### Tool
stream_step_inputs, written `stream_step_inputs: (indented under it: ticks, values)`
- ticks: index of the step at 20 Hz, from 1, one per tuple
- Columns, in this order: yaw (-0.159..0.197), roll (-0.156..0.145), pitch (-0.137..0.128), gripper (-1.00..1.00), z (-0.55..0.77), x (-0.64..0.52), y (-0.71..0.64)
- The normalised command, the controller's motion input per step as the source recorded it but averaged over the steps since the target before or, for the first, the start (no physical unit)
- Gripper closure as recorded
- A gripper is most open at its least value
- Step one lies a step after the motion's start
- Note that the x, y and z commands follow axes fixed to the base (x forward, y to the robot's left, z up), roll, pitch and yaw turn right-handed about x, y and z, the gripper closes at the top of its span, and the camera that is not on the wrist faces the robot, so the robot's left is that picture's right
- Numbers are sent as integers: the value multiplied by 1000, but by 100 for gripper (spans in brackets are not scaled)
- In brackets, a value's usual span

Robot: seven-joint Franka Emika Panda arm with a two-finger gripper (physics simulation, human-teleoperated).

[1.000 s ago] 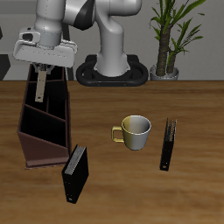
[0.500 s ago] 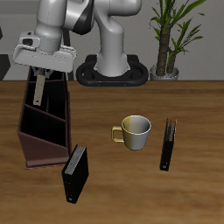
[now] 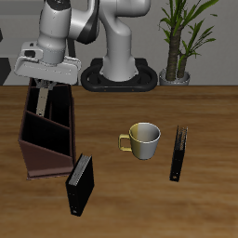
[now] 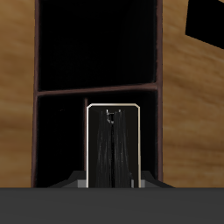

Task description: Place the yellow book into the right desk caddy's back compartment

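Note:
The yellow book hangs edge-on between my fingers, showing its black edge with a pale outline. My gripper is shut on it, directly over a middle compartment of the right desk caddy, a long maroon-brown open box. In the exterior view the book is a pale strip reaching down inside the caddy's walls; its lower end is hidden. In the wrist view my gripper frames the book, with a caddy partition beyond it and dark compartment floor around it.
A thick black book stands at the caddy's front corner. A cream mug sits mid-table, with a slim black book beside it. A potted plant stands at the back near the robot base.
My hand has come down a little over the caddy's middle, carrying the book lower into the compartment. Nothing else on the table has moved.

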Motion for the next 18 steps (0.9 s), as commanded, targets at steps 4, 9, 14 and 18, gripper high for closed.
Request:
stream_step_inputs:
  ticks: [4,9,14,18]
  values:
    - [6,-20,11,100,-131,30,-78]
    - [-7,-40,27,100,-181,13,-182]
    - [-7,-23,26,100,-147,22,-90]
    - [11,-25,21,100,-140,62,8]
